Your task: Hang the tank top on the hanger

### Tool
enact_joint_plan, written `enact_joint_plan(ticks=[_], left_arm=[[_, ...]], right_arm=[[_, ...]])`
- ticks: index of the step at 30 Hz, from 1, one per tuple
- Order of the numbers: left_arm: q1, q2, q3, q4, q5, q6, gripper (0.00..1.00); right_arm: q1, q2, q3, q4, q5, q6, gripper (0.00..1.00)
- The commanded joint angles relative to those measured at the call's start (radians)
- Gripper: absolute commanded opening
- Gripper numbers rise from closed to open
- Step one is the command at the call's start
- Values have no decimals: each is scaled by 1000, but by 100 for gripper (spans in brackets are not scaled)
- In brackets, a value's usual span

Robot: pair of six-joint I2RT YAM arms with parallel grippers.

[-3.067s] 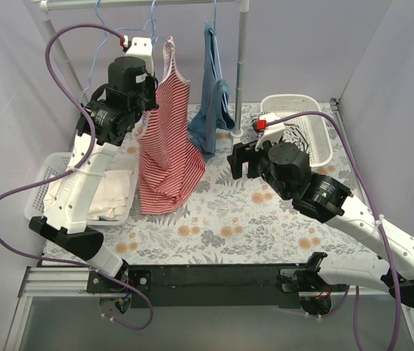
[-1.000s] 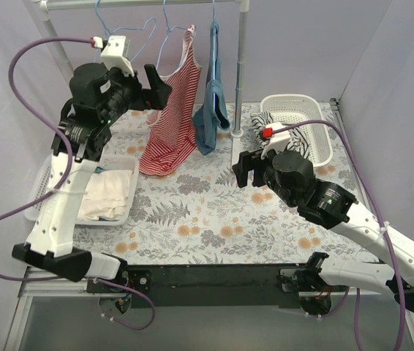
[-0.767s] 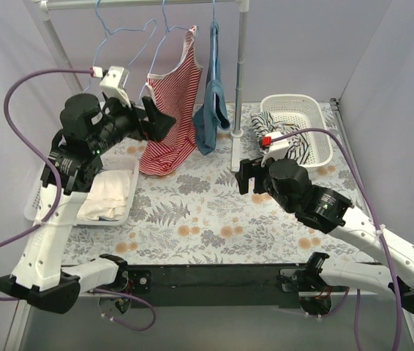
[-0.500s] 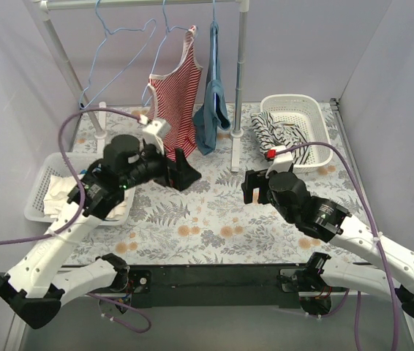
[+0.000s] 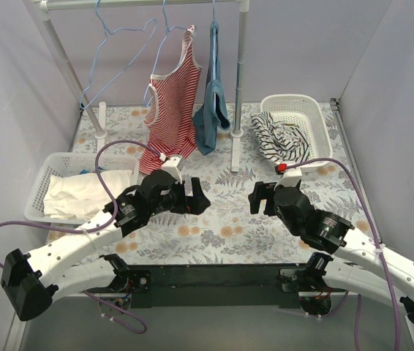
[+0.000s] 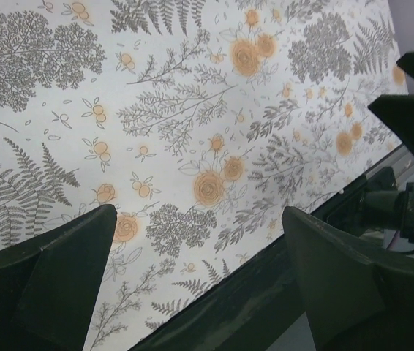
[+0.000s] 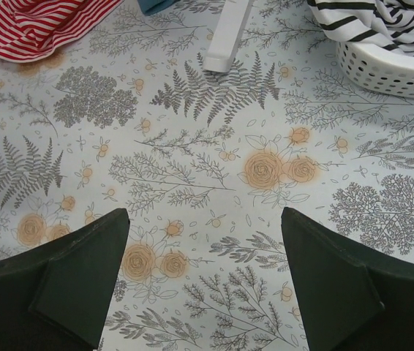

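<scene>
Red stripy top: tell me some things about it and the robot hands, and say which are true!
The tank top hangs from a hanger on the rail. True.
The left gripper holds the tank top. False: it is open and empty, over the table.
The black-and-white striped garment lies on a white basket. True.
The teal-blue garment lies in a basket. False: it hangs beside the tank top.
</scene>
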Motion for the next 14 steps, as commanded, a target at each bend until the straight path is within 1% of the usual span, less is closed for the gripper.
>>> enact_joint_plan(ticks=[1,7,14], left_arm=[[-3,13,-24,90,-66,-80,98],[-3,33,-50,108,-23,-45,98],[-3,-8,-69,139,-23,-26,98]], right_arm=[[-4,-62,-28,17,54,45,93],[-4,-84,-28,-13,86,65,93],[-4,-62,-33,-13,84,71,92]])
